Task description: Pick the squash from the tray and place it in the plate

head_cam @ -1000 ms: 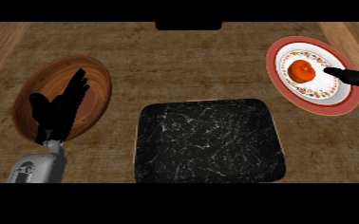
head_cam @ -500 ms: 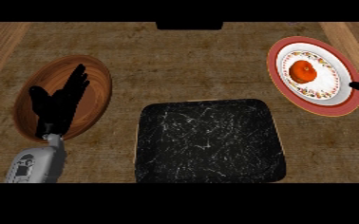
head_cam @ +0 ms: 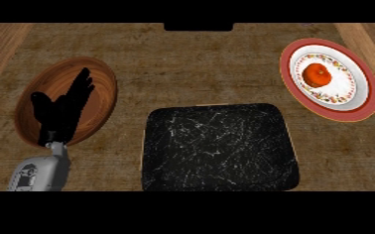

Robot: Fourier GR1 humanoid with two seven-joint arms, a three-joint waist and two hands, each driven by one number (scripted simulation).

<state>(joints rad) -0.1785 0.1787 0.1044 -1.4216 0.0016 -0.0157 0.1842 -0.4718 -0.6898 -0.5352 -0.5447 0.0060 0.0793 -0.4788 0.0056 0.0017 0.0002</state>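
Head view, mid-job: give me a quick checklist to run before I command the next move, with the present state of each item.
1. Squash in the plate: ok, the orange-red piece sits near the plate's middle.
2. Tray free of the squash: ok, nothing shows on its dark surface.
3. Right hand off the plate: ok as far as the view goes, no hand shows at the plate or anywhere on that side.
4. Left hand idle: ok, open, fingers straight, over the wooden bowl, holding nothing.
5. Right hand's fingers: cannot tell, the hand is out of view.
6. Squash settled, not rolling: ok, it has stayed in the same spot on the plate.
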